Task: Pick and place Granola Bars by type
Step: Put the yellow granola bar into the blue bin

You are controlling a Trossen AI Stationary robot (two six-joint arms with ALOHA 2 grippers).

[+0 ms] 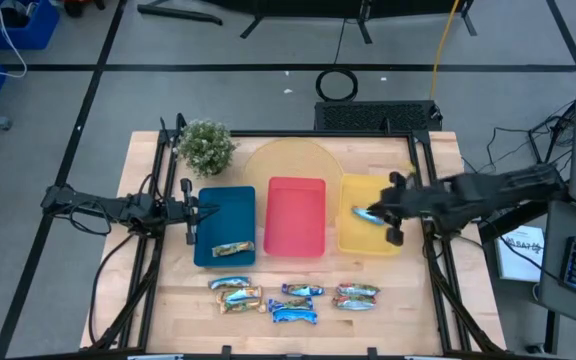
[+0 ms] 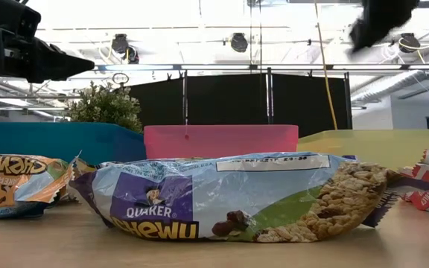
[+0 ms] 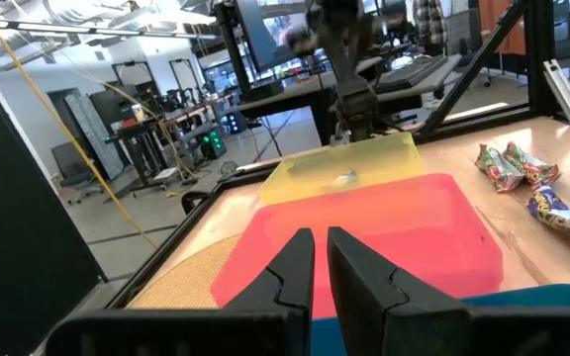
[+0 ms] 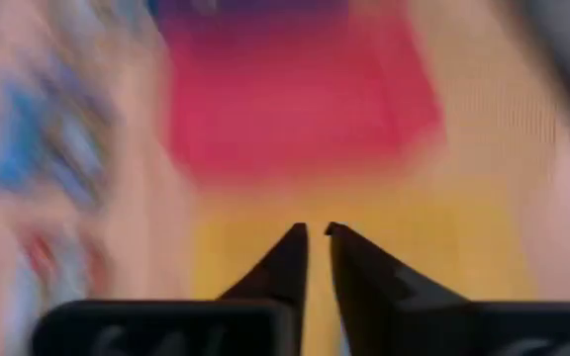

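Observation:
Several granola bars lie on the table near its front edge: tan-gold ones (image 1: 236, 292), blue ones (image 1: 295, 303), silvery-teal ones with red (image 1: 355, 297). One tan-gold bar (image 1: 233, 249) lies in the blue tray (image 1: 224, 205). A blue bar (image 1: 365, 214) lies in the yellow tray (image 1: 358, 240); it also shows in the left wrist view (image 3: 344, 178). My right gripper (image 1: 376, 216) hangs over the yellow tray beside that bar, its fingertips (image 4: 311, 229) close together with nothing between them. My left gripper (image 1: 190, 212) is shut and empty at the blue tray's left edge.
A red tray (image 1: 296, 240) stands between the blue and yellow trays. A potted plant (image 1: 206, 146) stands at the far left, and a round tan mat (image 1: 288, 160) lies behind the trays. In the low view a blue bar (image 2: 229, 197) lies close in front.

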